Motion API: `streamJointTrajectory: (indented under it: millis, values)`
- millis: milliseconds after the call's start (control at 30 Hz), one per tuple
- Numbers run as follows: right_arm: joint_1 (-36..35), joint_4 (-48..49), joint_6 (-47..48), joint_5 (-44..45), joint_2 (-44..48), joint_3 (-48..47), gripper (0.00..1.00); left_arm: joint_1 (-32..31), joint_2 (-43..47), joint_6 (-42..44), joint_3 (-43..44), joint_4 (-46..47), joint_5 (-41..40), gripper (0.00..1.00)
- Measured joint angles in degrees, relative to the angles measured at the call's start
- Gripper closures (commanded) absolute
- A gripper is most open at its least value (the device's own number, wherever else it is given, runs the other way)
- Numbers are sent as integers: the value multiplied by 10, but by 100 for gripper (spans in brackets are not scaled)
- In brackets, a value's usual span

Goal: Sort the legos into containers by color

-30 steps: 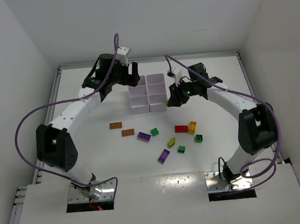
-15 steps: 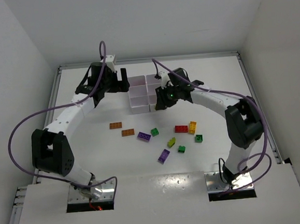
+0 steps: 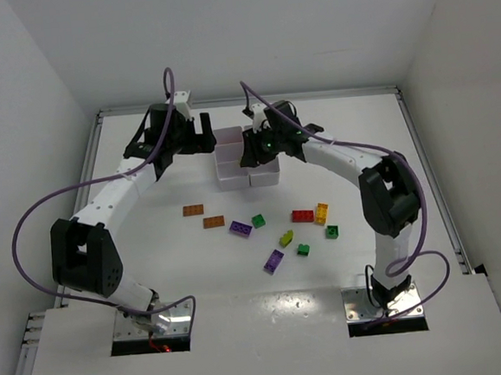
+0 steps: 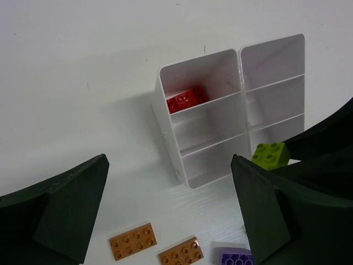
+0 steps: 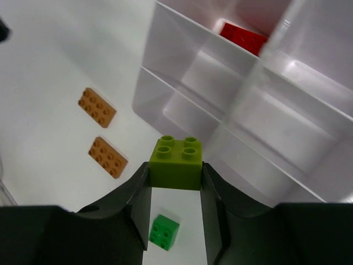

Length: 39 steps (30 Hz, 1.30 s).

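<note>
The white containers [image 3: 232, 173] stand at the table's middle back, six open compartments. A red lego [image 4: 185, 100] lies in one end compartment, also showing as the red lego [image 5: 242, 36] in the right wrist view. My right gripper [image 3: 255, 152] hangs over the near edge of the containers [image 5: 248, 110], shut on a lime green lego [image 5: 176, 163]; that lego [image 4: 270, 154] shows at the right of the left wrist view. My left gripper [image 3: 197, 144] hovers just left of the containers [image 4: 220, 121], open and empty [image 4: 168, 165].
Loose legos lie in front of the containers: two orange [image 3: 192, 210] [image 3: 213, 222], purple [image 3: 241, 228] [image 3: 274, 261], green [image 3: 258, 221] [image 3: 331, 231] [image 3: 302, 249], red [image 3: 302, 215], yellow [image 3: 322, 212], lime [image 3: 286, 238]. White walls enclose the table.
My right gripper has carried the lime green lego leftward to the containers. My left gripper has drawn back to the left of the containers and opened wider.
</note>
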State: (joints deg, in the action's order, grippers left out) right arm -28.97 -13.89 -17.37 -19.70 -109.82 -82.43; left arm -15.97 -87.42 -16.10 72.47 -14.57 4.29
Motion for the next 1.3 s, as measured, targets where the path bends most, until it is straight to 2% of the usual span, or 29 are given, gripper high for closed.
streamJointTrajectory:
  millis: [400,467,500,567,600,667,733,933,1100,1200,1300]
  values:
    - [-34,22,-18,37,-93,-111,100,17,0,-5,0,5,-1,0]
    - [-34,22,-21,51,-103,-124,97,18,0,-5,0,5,-1,0]
    - [-34,22,-22,58,-107,-128,90,18,0,-5,0,5,-1,0]
    - [-34,22,-24,68,-113,-135,82,19,0,-5,0,5,-1,0]
    - [-34,22,-24,72,-116,-138,71,19,0,-5,0,5,0,0]
    - [-34,22,-24,77,-122,-142,65,19,0,-5,0,5,0,0]
    - [-34,20,-24,77,-127,-146,52,19,-2,-5,0,7,0,0]
    - [-34,16,-21,68,-136,-147,35,19,-9,-5,0,9,3,0]
    - [-34,21,-2,45,-115,-122,34,19,-9,-5,-3,18,23,0]
    - [-29,31,30,19,-39,-46,42,19,-9,-3,-19,33,51,0]
    - [-12,11,103,-18,80,36,46,21,-9,16,-38,35,99,0]
